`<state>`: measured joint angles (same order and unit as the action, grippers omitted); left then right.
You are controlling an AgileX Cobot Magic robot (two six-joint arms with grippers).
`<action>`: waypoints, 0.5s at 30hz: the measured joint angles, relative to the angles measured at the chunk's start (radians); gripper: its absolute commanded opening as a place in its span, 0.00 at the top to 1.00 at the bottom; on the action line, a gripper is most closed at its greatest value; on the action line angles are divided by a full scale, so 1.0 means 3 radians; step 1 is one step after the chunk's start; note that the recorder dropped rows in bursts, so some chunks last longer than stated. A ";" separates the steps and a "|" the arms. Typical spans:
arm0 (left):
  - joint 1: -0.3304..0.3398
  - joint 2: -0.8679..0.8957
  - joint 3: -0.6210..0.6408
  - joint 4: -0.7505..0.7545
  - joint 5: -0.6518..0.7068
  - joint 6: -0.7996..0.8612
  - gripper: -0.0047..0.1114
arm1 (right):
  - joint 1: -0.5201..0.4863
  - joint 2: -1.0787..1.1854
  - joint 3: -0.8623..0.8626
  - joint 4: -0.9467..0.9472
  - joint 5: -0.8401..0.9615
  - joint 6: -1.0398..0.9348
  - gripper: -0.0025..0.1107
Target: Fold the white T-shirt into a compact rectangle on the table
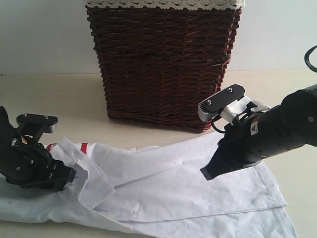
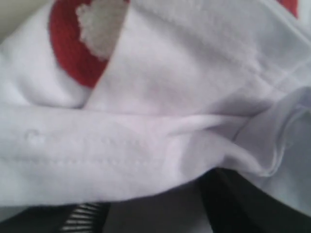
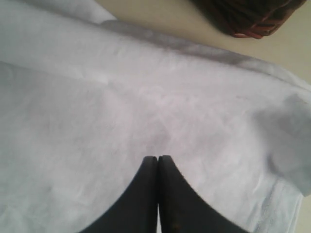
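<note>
White T-shirt [image 1: 188, 183] spread flat on the bench [image 1: 59, 99], in front of a dark wicker basket [image 1: 163, 64].

The basket, edged on top with white lace trim [image 1: 163, 4], stands on the bench behind the shirt, near its far edge but apart from it. The shirt lies creased, with one layer folded over along a slanting line. The right fingers [image 1: 210, 171] are pressed tight together with nothing between them and hang over the shirt's right half. The left fingers [image 1: 62, 176] sit low at the shirt's left end, beside a raised fold. Cloth crowds the left wrist view, but they are open, not clenched. A red patch [image 2: 73, 53] with fuzzy white filling shows there, part of some lettering, too little of it to read.
</note>
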<state>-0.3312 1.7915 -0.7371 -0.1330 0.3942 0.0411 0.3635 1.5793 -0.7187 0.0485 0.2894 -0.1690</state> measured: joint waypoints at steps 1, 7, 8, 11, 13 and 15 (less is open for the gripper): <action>0.0000 -0.0008 -0.0008 0.0000 0.0000 0.0000 0.47 | 0.0000 0.0000 0.0000 0.0000 0.0008 0.0000 0.98; 0.0150 -0.0386 0.0003 -0.0015 0.0034 0.0005 0.47 | 0.0000 0.0000 0.0000 0.0000 0.0030 0.0000 0.98; 0.0204 -0.0521 0.0003 -0.0015 0.0034 0.0007 0.47 | 0.0000 0.0000 0.0000 0.0000 0.0030 0.0000 0.98; 0.0463 -0.0906 0.0003 -0.0022 0.0008 0.0013 0.47 | 0.0000 0.0000 0.0000 0.0000 0.0036 0.0000 0.98; 0.0708 -0.1134 0.0003 -0.0022 0.0008 0.0013 0.47 | 0.0000 0.0000 0.0000 0.0000 0.0058 0.0000 0.98; 0.0975 -0.1266 0.0003 -0.0037 0.0061 0.0014 0.47 | 0.0000 0.0000 0.0000 0.0000 0.0066 0.0000 0.98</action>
<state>-0.0386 1.4117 -0.7361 -0.1440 0.4126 0.0454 0.3635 1.5793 -0.7187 0.0485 0.3094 -0.1690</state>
